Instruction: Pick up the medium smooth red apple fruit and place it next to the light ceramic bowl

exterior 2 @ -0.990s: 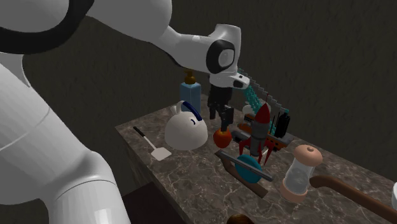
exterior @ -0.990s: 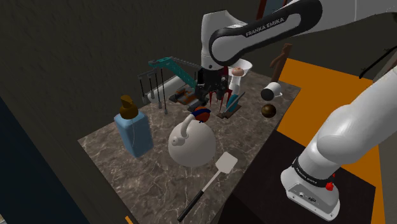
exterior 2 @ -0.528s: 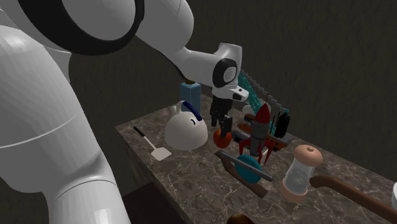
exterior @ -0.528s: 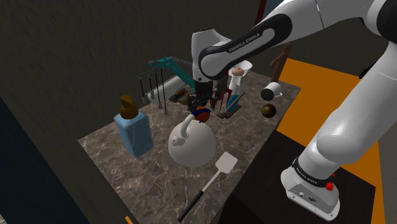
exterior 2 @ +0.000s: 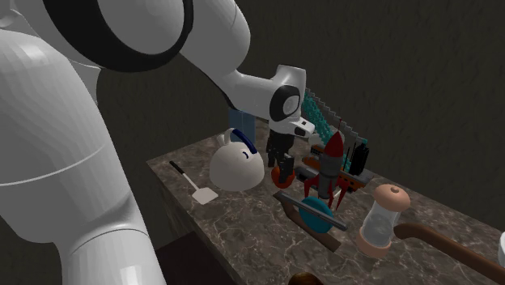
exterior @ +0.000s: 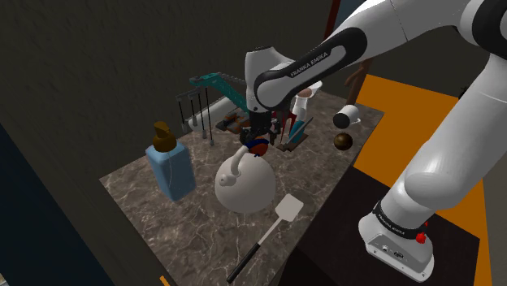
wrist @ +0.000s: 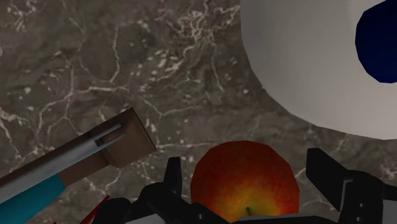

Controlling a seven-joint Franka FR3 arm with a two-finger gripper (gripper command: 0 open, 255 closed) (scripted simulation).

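The red and yellow apple [wrist: 245, 184] rests on the dark marble tabletop [wrist: 127, 70], close beside a white domed vessel [wrist: 305, 57] with a dark blue patch. My gripper [wrist: 245, 164] is low over the apple and open, one finger on each side, and small gaps show between the fingertips [wrist: 173, 173] and the fruit. From the shoulder view the gripper [exterior: 258, 136] hides most of the apple [exterior: 257, 148], just behind the white vessel [exterior: 244, 185]. The second exterior view has the apple [exterior 2: 284, 173] under the gripper [exterior 2: 282, 164], right of the vessel [exterior 2: 236, 166].
A red rocket toy [exterior 2: 332, 160], a blue disc on a board [exterior 2: 317, 212] and a tan-lidded jar [exterior 2: 379, 220] crowd one side of the apple. A blue bottle [exterior: 171, 166], spatula [exterior: 272, 223], white mug [exterior: 348, 116] and dark ball [exterior: 344, 141] share the table. A brown-ended tool [wrist: 95, 153] lies near the fingers.
The gripper has come down from above the apple and shifted slightly, so its open fingers now stand on either side of the fruit. The apple has not moved.
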